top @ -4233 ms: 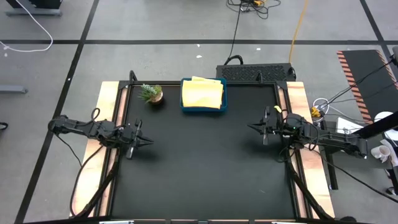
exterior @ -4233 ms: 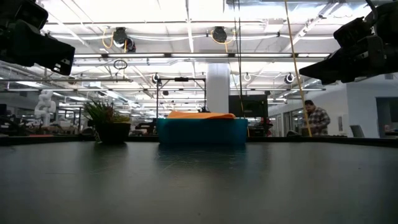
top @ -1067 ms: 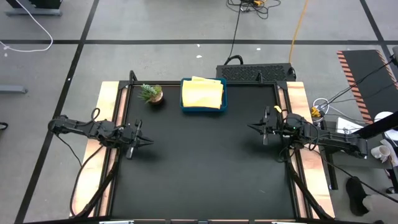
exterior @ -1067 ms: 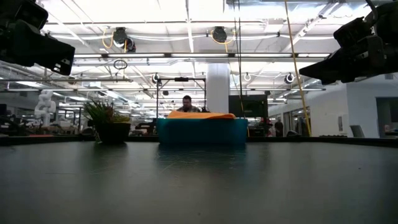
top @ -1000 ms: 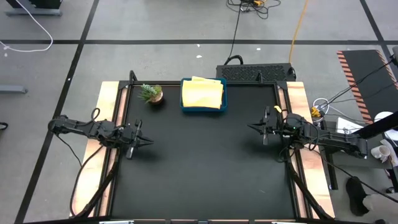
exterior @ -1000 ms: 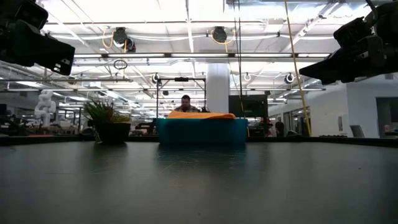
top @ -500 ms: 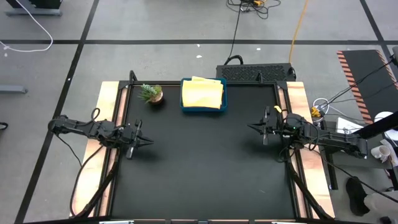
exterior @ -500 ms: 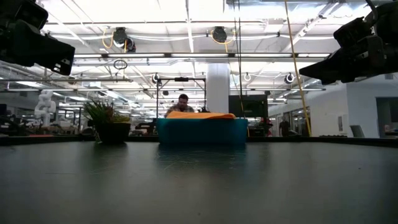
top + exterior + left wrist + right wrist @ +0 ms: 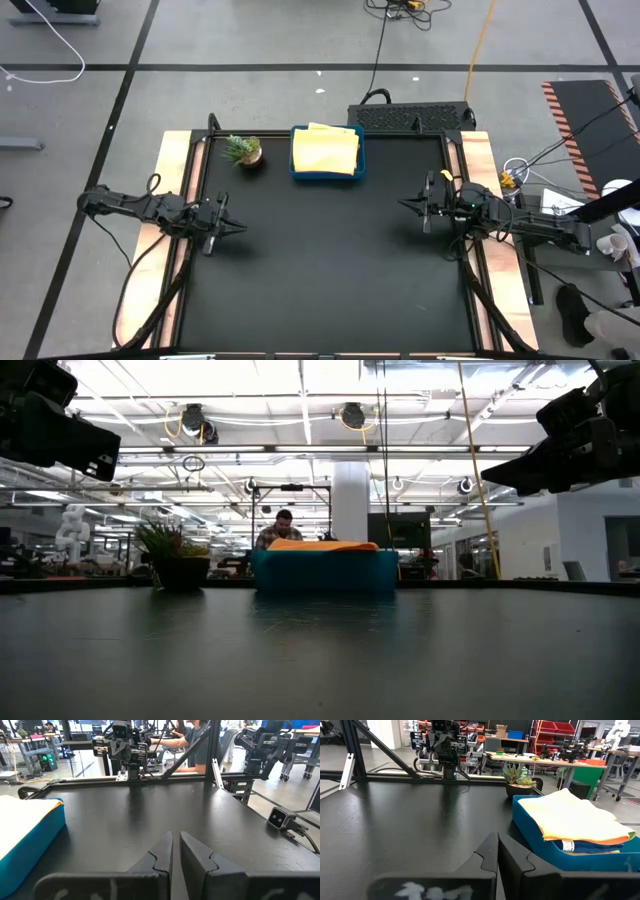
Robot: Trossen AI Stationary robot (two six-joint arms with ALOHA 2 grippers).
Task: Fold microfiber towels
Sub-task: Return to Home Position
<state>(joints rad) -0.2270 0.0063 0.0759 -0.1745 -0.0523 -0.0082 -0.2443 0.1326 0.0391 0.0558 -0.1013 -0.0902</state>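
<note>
The microfiber towels lie stacked in a teal tray at the table's far edge, a yellow one on top. The right wrist view shows the stack with an orange edge and a blue layer under the yellow. My left gripper hovers shut near the table's left edge, pointing level toward the middle, nothing between its fingers. My right gripper hovers shut near the right edge, also level and empty. Both are far from the tray.
A small potted plant stands left of the tray at the far edge. The black tabletop stretches bare between the two grippers and toward the near edge. A person is in the room beyond the far edge.
Both arms and the towels have kept still. In the low view, a person in the room has come into view beyond the tray.
</note>
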